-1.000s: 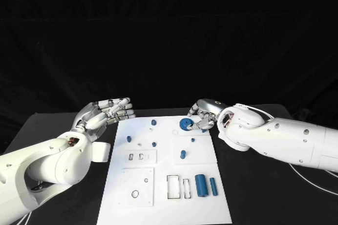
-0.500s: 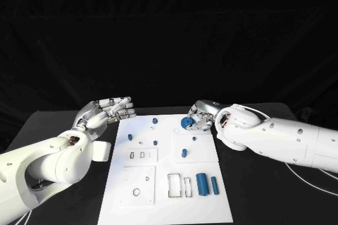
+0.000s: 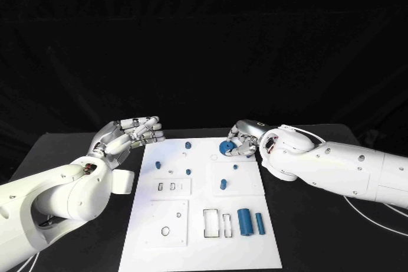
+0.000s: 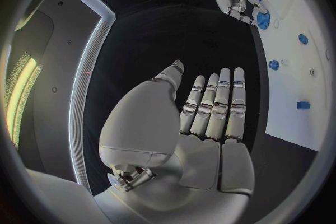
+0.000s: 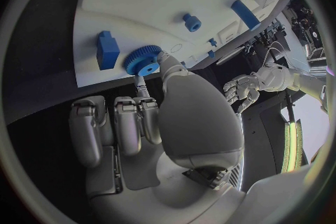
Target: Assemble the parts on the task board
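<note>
At the worktop's left side, just off the task board's (image 3: 197, 236) far-left corner, the left robot hand (image 3: 127, 137) hovers with fingers straight and apart, holding nothing. Toward the board's far-right edge, the right robot hand (image 3: 244, 141) pinches a blue gear (image 3: 226, 147) between thumb and finger. Seating it well probably means keeping the gear level and centred over its hole — pressing only once aligned. Blue pegs (image 3: 223, 184) stand nearby; two blue cylinders (image 3: 244, 222) lie near the board's near-right corner — close together.
</note>
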